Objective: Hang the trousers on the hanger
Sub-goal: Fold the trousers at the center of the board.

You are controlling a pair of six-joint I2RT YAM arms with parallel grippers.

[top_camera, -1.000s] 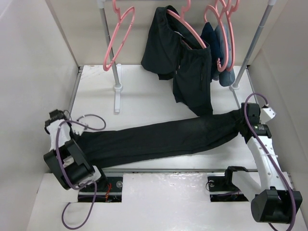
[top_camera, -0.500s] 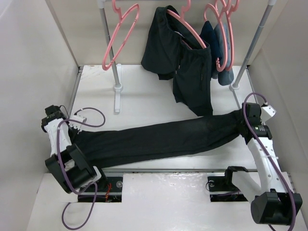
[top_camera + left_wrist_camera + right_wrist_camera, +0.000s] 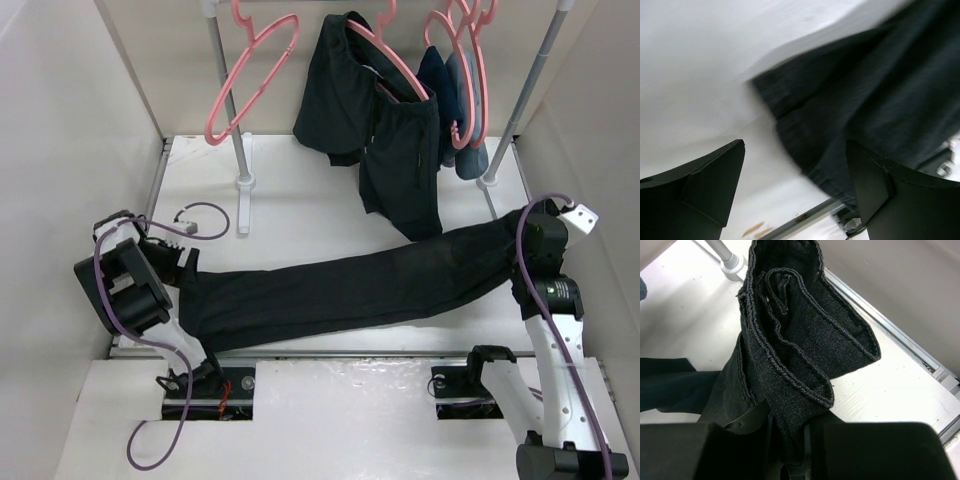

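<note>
Where the trousers (image 3: 340, 285) are laid flat across the table (image 3: 300, 200), one end is found just below the left gripper (image 3: 795, 145), whose jaws are spread wide with nothing held. The other end, bunched, is clamped in the right gripper (image 3: 787, 440) and held raised. The hanger (image 3: 245, 75) is hung on the rack (image 3: 240, 150), well behind.

The left arm (image 3: 125, 290) bends out toward the left edge, its wrist turned inward so that the left gripper (image 3: 186, 264) points right and sits low. Its jaws stand wide apart and hold nothing. The right arm (image 3: 556, 330) reaches forward, sharply bent at the elbow, and the right gripper (image 3: 527, 238) is clamped on the folded end of the trousers (image 3: 805, 340).
</note>
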